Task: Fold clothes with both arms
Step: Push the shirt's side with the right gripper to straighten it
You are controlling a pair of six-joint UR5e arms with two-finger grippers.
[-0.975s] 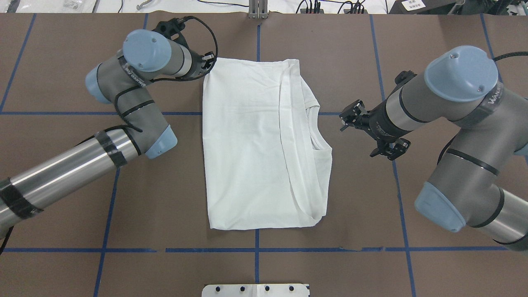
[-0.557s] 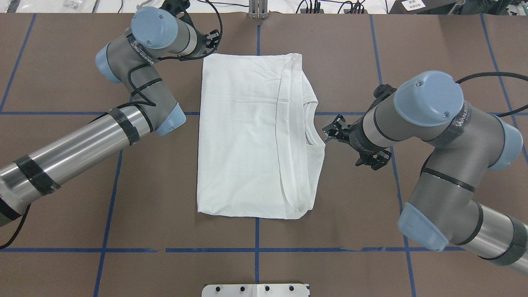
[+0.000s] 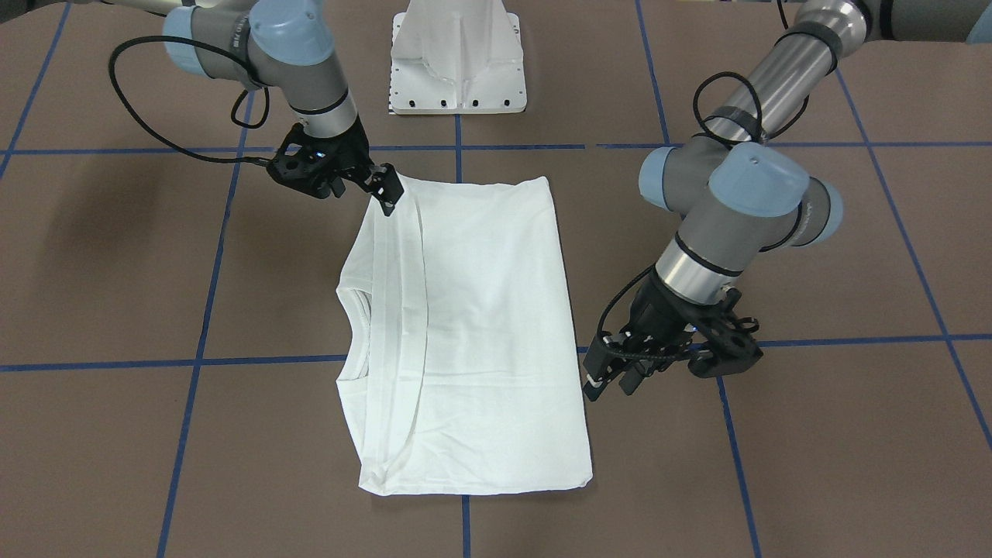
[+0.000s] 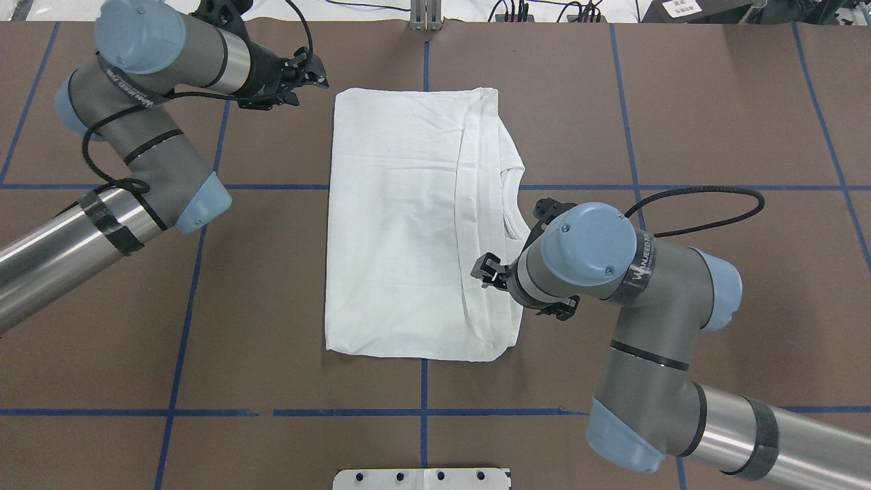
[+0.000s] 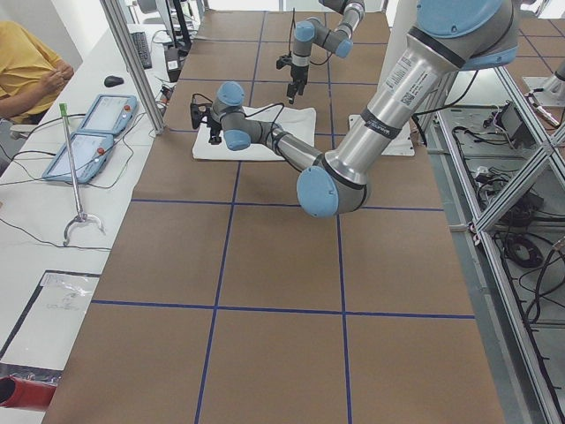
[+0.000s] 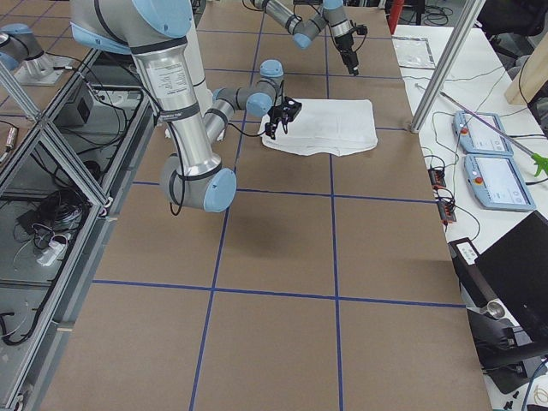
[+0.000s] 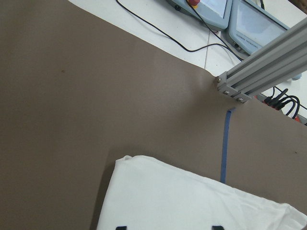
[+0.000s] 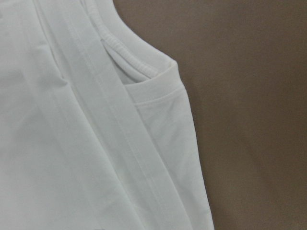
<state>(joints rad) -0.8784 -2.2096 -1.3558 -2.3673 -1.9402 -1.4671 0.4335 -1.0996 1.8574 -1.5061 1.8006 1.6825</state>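
Brown table (image 4: 258, 286) bears the shirt (image 4: 395, 224); left wrist view shows left gripper (image 3: 608, 385) spread wide, top view shows right gripper (image 3: 387, 197) wide open.

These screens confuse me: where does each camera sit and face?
Front-facing: across the table, looking steeply down; both arms, shirt.
Overhead: behind the arms, looking forward, down; both show.
Exterior left: table's end; left arm nearest.
Exterior right: opposite end; right arm nearest.
Left wrist: shirt corner, fingertips.
Right wrist: shirt collar; no arm.
Shared: all show the shirt.
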